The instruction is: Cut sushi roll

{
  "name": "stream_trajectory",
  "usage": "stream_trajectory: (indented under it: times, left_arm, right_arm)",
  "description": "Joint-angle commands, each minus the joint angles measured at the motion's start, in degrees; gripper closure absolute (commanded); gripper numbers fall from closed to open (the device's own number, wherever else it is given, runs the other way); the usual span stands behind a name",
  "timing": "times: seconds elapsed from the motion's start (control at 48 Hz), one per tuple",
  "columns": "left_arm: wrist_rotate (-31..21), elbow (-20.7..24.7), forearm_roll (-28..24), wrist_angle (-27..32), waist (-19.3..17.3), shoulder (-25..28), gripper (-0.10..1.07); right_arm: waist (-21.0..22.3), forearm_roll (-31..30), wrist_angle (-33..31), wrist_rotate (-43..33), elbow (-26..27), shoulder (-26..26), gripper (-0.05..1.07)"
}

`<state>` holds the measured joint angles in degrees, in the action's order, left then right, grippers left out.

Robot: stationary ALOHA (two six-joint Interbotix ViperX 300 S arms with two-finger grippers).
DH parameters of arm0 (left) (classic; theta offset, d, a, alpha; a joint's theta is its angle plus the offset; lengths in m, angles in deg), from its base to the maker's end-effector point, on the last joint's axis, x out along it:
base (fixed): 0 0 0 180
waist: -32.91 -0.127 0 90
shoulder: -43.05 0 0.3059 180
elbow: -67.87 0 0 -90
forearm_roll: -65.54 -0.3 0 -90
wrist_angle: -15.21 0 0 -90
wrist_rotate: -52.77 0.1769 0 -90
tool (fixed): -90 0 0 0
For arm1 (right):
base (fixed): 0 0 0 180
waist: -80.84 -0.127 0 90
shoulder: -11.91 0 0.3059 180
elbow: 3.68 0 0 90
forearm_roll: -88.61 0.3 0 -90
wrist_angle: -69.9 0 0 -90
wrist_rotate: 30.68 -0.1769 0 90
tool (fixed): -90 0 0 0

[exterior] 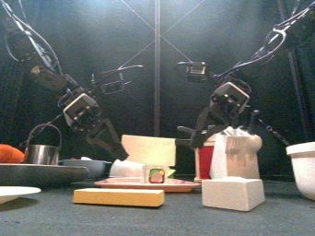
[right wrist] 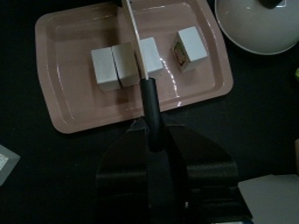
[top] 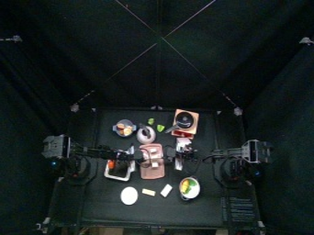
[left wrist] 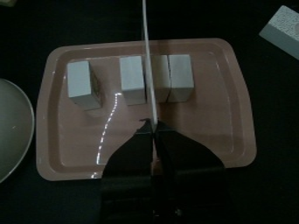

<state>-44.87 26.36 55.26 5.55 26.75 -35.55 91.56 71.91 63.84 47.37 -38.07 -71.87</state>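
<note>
The sushi roll lies as four white pieces [left wrist: 132,77] on a pink tray [left wrist: 222,131] at the table's middle [top: 152,165]. My left gripper [left wrist: 151,133] hangs over the tray's near edge. It is shut on a thin pale tool [left wrist: 145,61], seen edge-on, that runs between the two middle pieces. My right gripper [right wrist: 147,124] is shut on a black-handled knife [right wrist: 146,96]. The knife's blade [right wrist: 133,35] runs between two of the three close pieces [right wrist: 114,66], and a fourth piece [right wrist: 190,45] sits apart. In the front view both arms hang behind the tray [exterior: 147,184].
A white bowl [right wrist: 263,22] sits beyond the tray's corner and a pale plate [left wrist: 10,131] beside its other end. Near the front edge lie a yellow block [exterior: 118,196] and a white block [exterior: 231,194]. A red holder [exterior: 227,152] and a metal cup [exterior: 43,152] stand further back.
</note>
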Motion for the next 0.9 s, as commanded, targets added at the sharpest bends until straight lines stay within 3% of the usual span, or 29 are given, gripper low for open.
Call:
stream_trajectory:
  times: [0.0, 0.875]
  left_arm:
    - [0.1, -1.1, -0.1, 1.6, 0.4, 0.3, 0.59]
    - [0.0, -1.1, 0.0, 1.7, 0.4, 4.1, 0.59]
  right_arm:
    - [1.1, 0.1, -1.3, -0.4, -0.1, -0.7, 0.73]
    - [1.1, 0.2, -3.3, -0.3, 0.8, 3.5, 0.73]
